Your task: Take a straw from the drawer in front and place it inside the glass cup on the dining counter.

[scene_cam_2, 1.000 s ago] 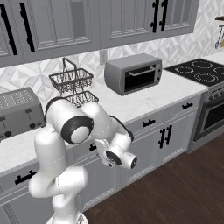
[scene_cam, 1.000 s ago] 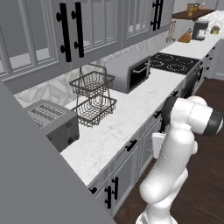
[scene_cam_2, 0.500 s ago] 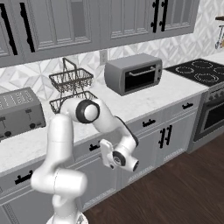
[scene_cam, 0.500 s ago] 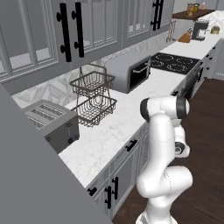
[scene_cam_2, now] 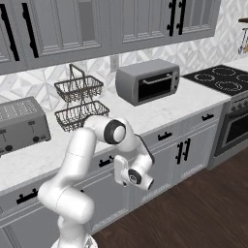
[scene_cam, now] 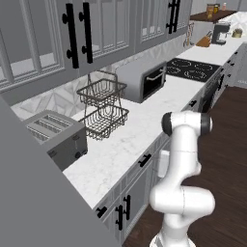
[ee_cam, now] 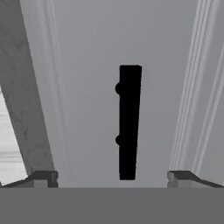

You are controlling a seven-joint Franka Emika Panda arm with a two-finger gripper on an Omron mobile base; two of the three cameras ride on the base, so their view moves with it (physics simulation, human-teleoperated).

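A flat grey drawer [ee_cam: 83, 87] front faces my hand, and its black bar handle [ee_cam: 129, 122] runs lengthwise down the middle of the hand view. My gripper [ee_cam: 112, 177] is open, one fingertip on each side of the handle's near end, a short way off it and holding nothing. From the right base view, my hand hangs low below the counter edge, close to the drawer [scene_cam_2: 99, 164] under the wire baskets. The drawer is shut. The straw, the glass cup and the dining counter are out of view.
On the marble worktop [scene_cam_2: 160, 109] stand a toaster [scene_cam_2: 19, 126], a two-tier wire basket [scene_cam_2: 77, 104] and a toaster oven [scene_cam_2: 147, 82]. A cooktop [scene_cam_2: 220, 77] and oven lie to the right. Grey cabinet doors [scene_cam_2: 186, 152] sit below, with dark wood floor [scene_cam_2: 203, 213] behind my arm.
My elbow has swung in toward the counter and the arm has folded lower. The hand has stayed low in front of the drawers, and the gripper has stayed open.
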